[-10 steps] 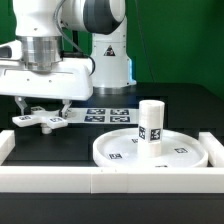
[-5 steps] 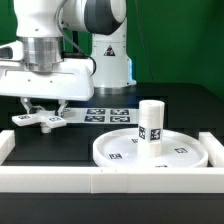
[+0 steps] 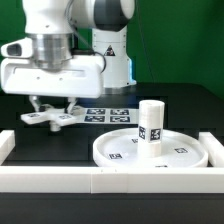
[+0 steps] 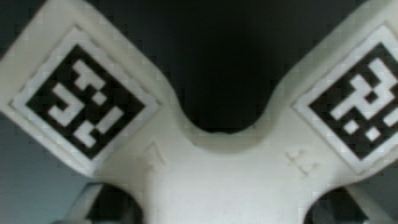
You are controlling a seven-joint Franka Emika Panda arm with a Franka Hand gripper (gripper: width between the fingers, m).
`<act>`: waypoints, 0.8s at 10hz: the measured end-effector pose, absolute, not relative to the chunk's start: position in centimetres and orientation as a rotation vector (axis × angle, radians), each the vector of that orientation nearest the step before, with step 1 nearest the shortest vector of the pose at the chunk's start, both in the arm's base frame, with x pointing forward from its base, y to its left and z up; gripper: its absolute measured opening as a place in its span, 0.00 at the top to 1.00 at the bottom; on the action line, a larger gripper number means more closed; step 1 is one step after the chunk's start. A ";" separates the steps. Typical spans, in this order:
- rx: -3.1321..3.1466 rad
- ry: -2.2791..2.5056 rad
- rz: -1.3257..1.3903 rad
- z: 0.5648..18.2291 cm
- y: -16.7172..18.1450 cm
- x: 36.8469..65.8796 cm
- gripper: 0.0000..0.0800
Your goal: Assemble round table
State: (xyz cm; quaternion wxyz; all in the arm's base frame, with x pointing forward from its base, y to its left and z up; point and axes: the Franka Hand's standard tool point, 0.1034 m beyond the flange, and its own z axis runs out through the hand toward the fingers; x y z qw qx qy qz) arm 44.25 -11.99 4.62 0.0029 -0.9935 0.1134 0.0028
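White plastic cross-shaped piece [image 3: 48, 119], clamped in the pincer [image 3: 52, 108], hangs over the black table [image 3: 60, 142].

A black tabletop [image 3: 55, 150] is bordered along its near edge by a long white rail [image 3: 60, 181]. The marker board [image 3: 108, 115] is laid flat farther back. A green backdrop [image 3: 178, 40] is seen behind.
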 end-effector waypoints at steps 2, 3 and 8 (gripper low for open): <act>-3.098 0.410 -0.039 6.6 -8.0 45.9 0.45; -3.082 0.429 -0.046 7.7 -6.0 46.8 0.45; -3.049 0.423 -0.039 10.5 -3.8 50.7 0.45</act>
